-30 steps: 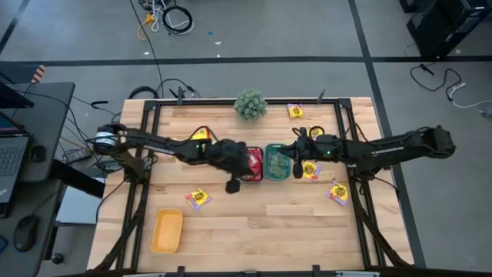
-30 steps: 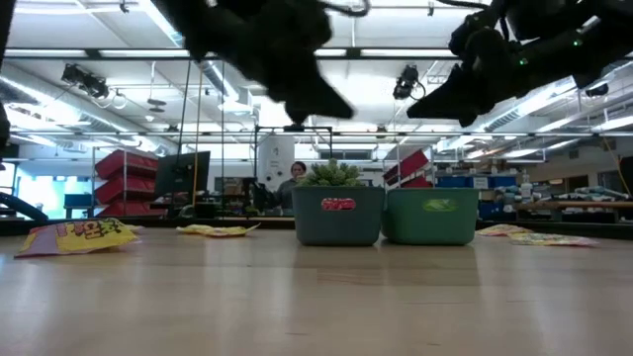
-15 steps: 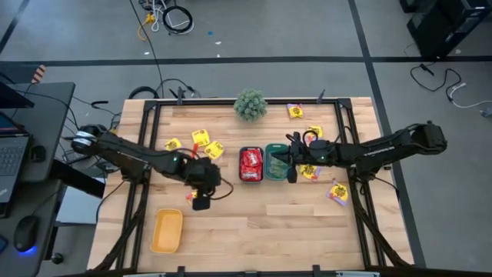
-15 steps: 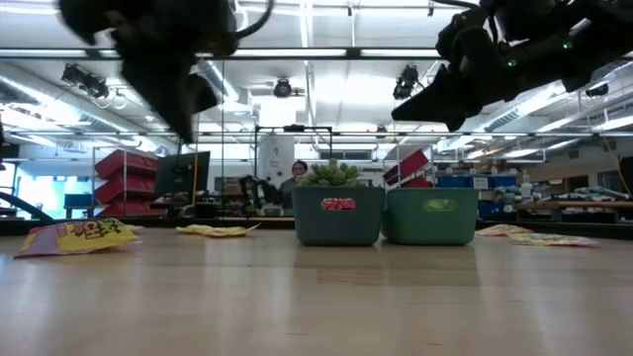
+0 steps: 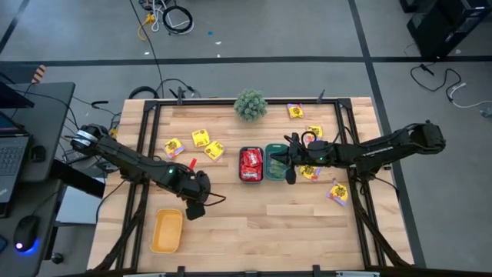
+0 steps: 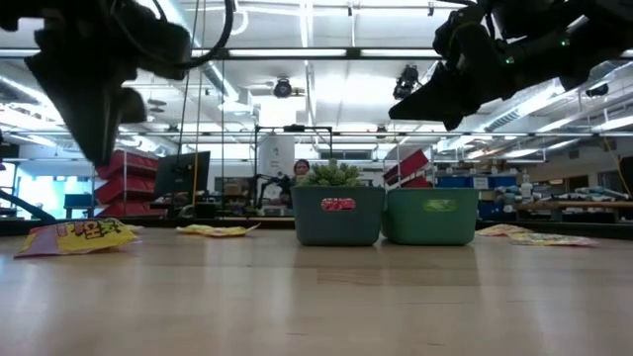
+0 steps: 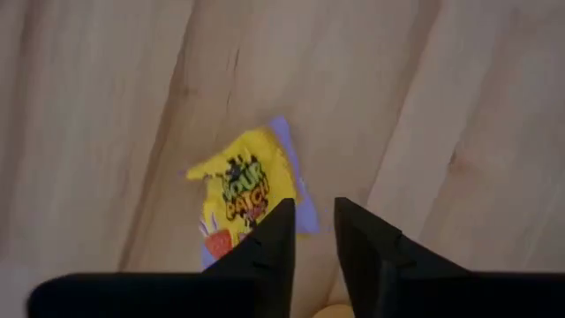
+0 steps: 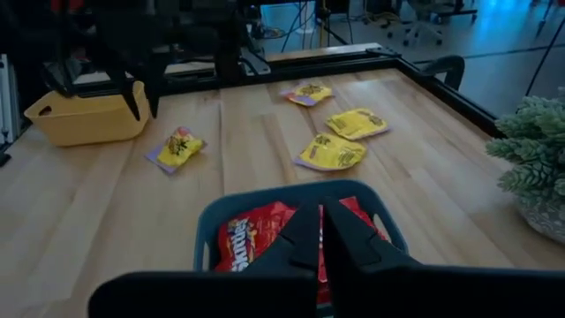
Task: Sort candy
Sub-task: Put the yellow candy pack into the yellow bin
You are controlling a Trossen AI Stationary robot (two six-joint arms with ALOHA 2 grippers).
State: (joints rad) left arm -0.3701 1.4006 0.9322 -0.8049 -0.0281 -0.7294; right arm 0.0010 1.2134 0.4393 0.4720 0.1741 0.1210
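Note:
A yellow candy packet with dark print (image 7: pixel 240 190) lies flat on the wood, under my left gripper (image 7: pixel 315 212). That gripper (image 5: pixel 194 209) points down and hangs well above the table (image 6: pixel 96 148), its fingers a little apart and holding nothing. My right gripper (image 8: pixel 320 216) is shut and empty. It hovers over the green tray (image 5: pixel 277 162) and looks across the teal tray (image 8: pixel 221 221), which holds red candy (image 5: pixel 250 161). More yellow packets (image 5: pixel 201 139) lie at the far left and at the right (image 5: pixel 338 192).
A yellow oblong tray (image 5: pixel 167 231) stands near the front left corner. A spiky green plant ball (image 5: pixel 250 104) sits at the far edge. A small red piece (image 5: pixel 192 163) is part of my left arm. Bare wood stretches along the front, right of the yellow tray.
My left gripper has swung from above the teal tray toward the table's left and near edge. It has tipped over until it points down, above the lone yellow packet.

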